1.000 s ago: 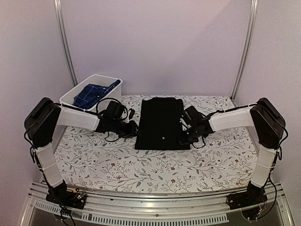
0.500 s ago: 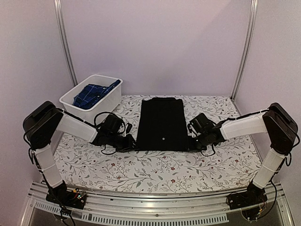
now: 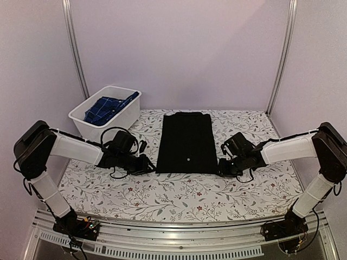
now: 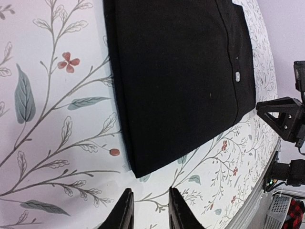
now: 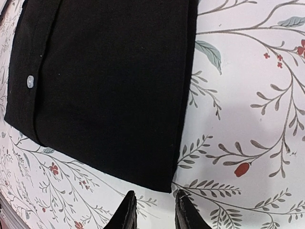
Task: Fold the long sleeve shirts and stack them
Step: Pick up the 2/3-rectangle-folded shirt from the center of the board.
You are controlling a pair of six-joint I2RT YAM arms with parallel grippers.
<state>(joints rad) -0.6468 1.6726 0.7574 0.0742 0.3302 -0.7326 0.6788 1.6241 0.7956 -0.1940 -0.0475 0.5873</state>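
Folded black shirt (image 3: 186, 142), near corners just ahead of left gripper (image 4: 148, 212) and right gripper (image 5: 153, 210), both narrowly spread, empty, blue plaid shirt (image 3: 108, 108) in white tub (image 3: 130, 109) beyond left gripper

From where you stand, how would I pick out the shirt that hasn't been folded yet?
Find the white tub at the far left corner of the table. Bundled inside it is the blue plaid shirt, unlike the plain black shirt lying folded flat mid-table.

We see pale lilac walls (image 3: 179, 54), two silvery metal posts (image 3: 75, 54), a white floral-printed tablecloth (image 3: 179, 197) and an aluminium rail (image 3: 179, 232).
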